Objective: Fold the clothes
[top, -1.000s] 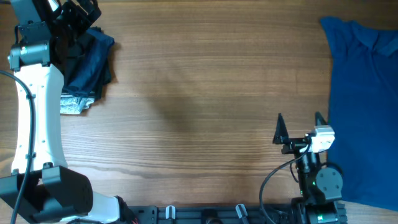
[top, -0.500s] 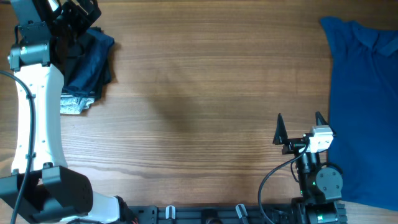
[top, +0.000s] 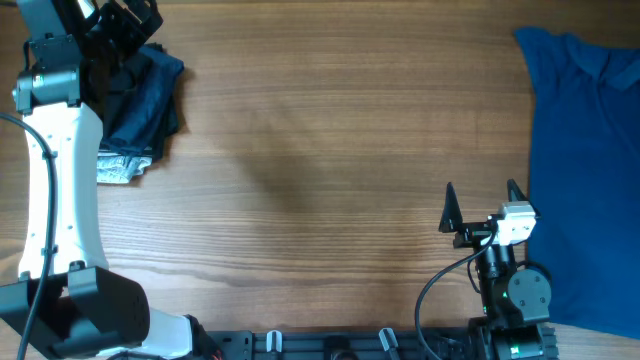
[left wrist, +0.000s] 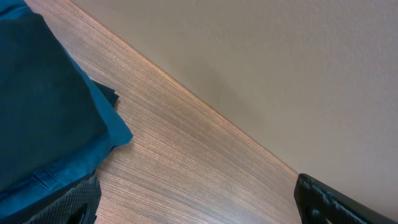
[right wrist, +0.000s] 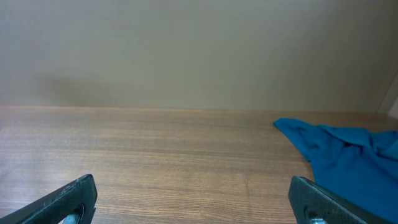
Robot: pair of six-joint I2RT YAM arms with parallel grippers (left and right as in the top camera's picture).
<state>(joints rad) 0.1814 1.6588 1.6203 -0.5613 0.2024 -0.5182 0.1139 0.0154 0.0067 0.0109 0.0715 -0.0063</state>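
A bright blue shirt (top: 585,190) lies spread at the table's right edge; its corner shows in the right wrist view (right wrist: 348,149). A folded stack of dark garments (top: 140,100) lies at the far left, over a light patterned cloth (top: 120,168); it shows as dark teal fabric in the left wrist view (left wrist: 43,106). My left gripper (top: 118,28) is open and empty over the stack's far edge; in its wrist view (left wrist: 196,202) only bare wood lies between the fingers. My right gripper (top: 482,203) is open and empty near the front edge, left of the blue shirt.
The wooden table (top: 330,150) stretches between the two piles. The left arm's white link (top: 55,180) runs along the left edge. A black rail with clips (top: 330,345) lines the front edge. A plain wall (right wrist: 186,50) stands behind the table.
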